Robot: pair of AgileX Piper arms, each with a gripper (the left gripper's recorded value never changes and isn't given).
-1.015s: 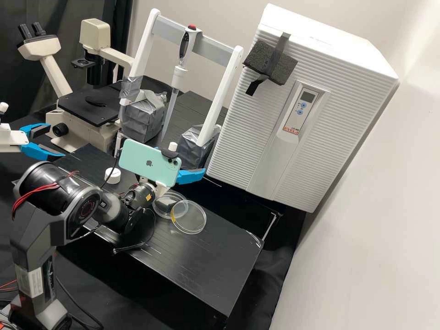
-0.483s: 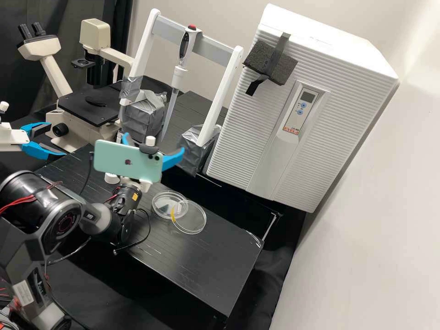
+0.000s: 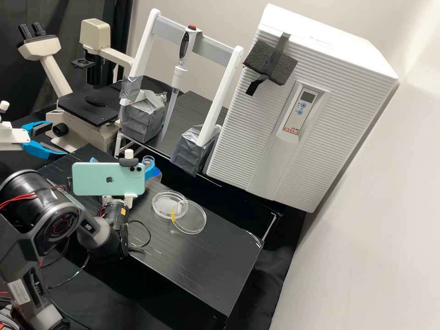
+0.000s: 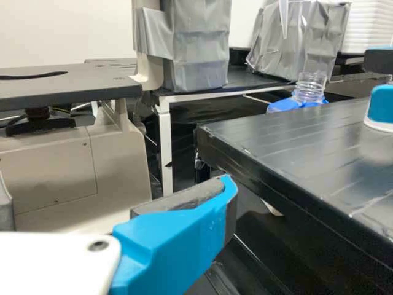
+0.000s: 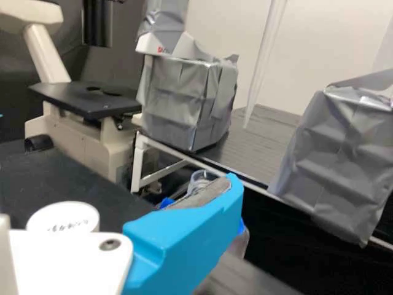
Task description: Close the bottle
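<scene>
So, barely begun: bottle (image 3: 147,160) stands uncapped just beyond the counter's far long edge, my right claw (image 3: 124,166) spread beside it, cap (image 5: 61,216) lying loose, left claw (image 3: 54,140) spread by the microscope

Lighting's pretty even and bright in the high view, looks like room light from overhead. The white cabinet (image 3: 293,114) throws a big soft shadow down the wall (image 3: 366,220) to its right, and the black cloth (image 3: 13,55) at the back left just eats the light. The bench top (image 3: 206,256) has a dull sheen along its grooves, and the clear dishes (image 3: 183,214) catch small glints on their rims. In the left wrist view the bench surface reflects pale light while everything under it goes nearly black. In the right wrist view the blue finger (image 5: 184,239) up close is soft and the silver tape (image 5: 184,98) behind shines a bit.
</scene>
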